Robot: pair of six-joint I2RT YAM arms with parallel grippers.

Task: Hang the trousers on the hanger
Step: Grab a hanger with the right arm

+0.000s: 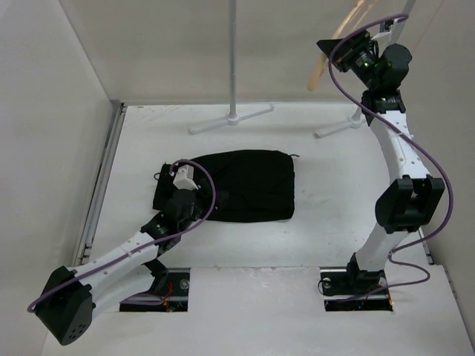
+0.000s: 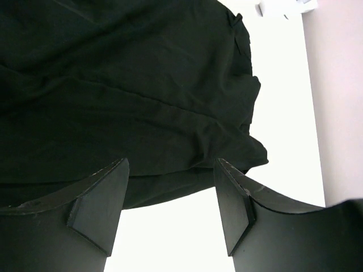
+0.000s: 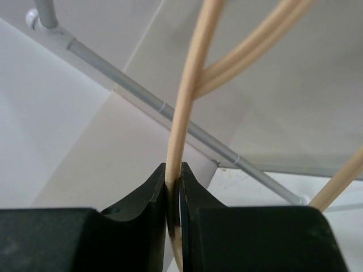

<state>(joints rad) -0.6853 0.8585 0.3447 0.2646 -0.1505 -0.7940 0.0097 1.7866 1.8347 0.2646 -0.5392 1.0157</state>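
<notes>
The black trousers (image 1: 237,185) lie folded in a flat heap on the white table, filling most of the left wrist view (image 2: 125,85). My left gripper (image 2: 170,170) hovers open at their near left edge, its two fingers astride the hem with bare table between them; in the top view it sits at the heap's left end (image 1: 185,194). High at the back right, my right gripper (image 3: 173,170) is shut on a thin bar of the pale wooden hanger (image 3: 190,85). From above, the hanger (image 1: 349,33) shows blurred beside that raised arm.
A white rack pole (image 1: 234,52) rises from cross feet (image 1: 230,119) at the back of the table, with a second foot (image 1: 341,122) at the back right. A grey rack rod (image 3: 187,127) crosses behind the hanger. White walls close in the left and back.
</notes>
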